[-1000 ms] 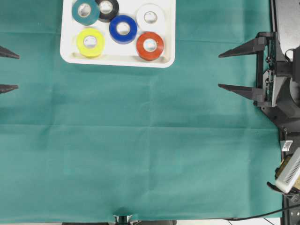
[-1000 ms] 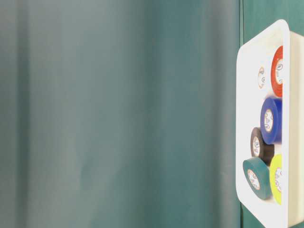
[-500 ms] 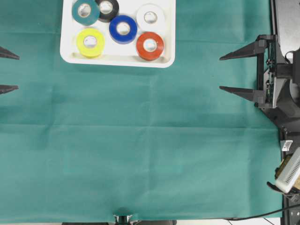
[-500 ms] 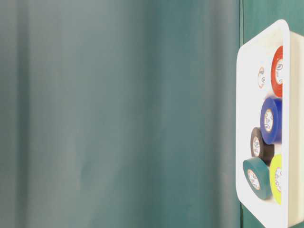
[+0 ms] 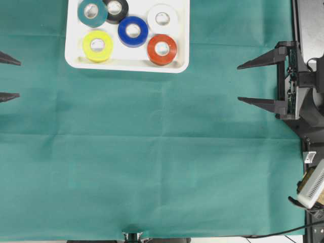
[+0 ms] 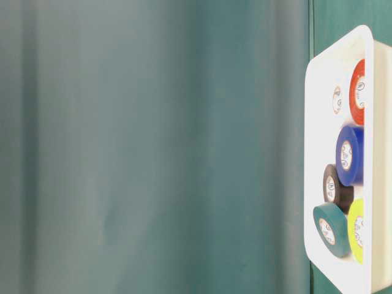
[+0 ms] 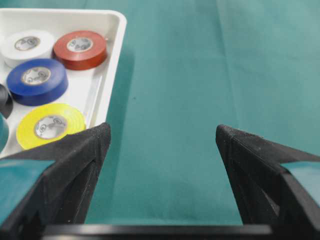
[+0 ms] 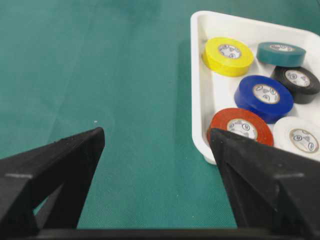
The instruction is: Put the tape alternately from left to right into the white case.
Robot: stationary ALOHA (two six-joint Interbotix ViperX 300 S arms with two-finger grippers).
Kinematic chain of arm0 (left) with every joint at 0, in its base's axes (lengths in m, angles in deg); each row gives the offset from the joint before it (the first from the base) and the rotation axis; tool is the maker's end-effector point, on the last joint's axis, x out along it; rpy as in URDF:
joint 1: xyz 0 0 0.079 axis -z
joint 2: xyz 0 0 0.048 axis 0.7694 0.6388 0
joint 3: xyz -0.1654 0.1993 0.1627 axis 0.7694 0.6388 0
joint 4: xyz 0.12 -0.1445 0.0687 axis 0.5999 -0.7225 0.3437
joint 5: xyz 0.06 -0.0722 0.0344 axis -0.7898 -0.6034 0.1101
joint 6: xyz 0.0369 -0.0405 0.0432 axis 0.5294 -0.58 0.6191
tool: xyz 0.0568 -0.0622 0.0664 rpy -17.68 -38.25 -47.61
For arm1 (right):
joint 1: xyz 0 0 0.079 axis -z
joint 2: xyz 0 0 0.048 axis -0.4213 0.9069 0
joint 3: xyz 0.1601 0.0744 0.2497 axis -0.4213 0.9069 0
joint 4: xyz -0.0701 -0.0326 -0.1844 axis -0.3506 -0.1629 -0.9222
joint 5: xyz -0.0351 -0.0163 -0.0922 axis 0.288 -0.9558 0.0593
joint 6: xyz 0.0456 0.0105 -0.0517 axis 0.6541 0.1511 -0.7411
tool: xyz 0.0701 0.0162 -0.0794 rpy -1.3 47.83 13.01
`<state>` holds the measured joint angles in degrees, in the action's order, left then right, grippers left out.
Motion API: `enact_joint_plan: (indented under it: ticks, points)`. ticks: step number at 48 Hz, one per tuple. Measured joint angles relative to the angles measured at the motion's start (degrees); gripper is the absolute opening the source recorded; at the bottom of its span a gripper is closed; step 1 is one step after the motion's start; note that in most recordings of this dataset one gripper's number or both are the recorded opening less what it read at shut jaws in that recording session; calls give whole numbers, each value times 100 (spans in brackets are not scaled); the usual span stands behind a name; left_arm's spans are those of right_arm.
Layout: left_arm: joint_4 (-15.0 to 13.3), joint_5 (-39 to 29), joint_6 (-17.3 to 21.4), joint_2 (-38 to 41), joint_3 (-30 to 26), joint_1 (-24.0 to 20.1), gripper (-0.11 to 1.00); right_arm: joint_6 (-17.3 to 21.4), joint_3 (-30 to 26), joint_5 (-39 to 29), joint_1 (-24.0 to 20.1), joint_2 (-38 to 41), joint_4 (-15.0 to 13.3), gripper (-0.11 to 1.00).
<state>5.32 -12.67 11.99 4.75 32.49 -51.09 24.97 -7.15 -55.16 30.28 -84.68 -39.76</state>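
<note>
The white case [image 5: 126,65] lies at the far edge of the green cloth, left of centre. In it lie flat the teal [image 5: 92,12], black [image 5: 116,8], blue [image 5: 133,31], white [image 5: 162,19], yellow [image 5: 97,46] and red [image 5: 162,49] tape rolls. My left gripper [image 5: 19,78] sits at the left edge, open and empty, with the case [image 7: 116,45] ahead to its left. My right gripper [image 5: 238,83] is open and empty over bare cloth at the right, well apart from the case [image 8: 197,100].
Green cloth [image 5: 162,162] covers the table, with only fold lines across the middle and near side. The right arm's base and a pale ribbed part [image 5: 311,185] stand off the cloth's right edge. The table-level view shows the case rim [image 6: 309,122] at its right.
The right gripper has drifted slightly toward the near edge, still open. The left gripper and the rolls have not moved.
</note>
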Motion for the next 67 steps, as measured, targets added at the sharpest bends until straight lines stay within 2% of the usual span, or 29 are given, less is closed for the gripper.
enact_joint_plan:
  ticks: [13, 67]
  points:
    - [0, -9, 413, -9, -9, 18, 91, 0, 105, 0, 0, 0, 0, 75]
    - [9, -9, 431, -9, 0, 9, 91, 0, 123, 0, 0, -44, 0, 75]
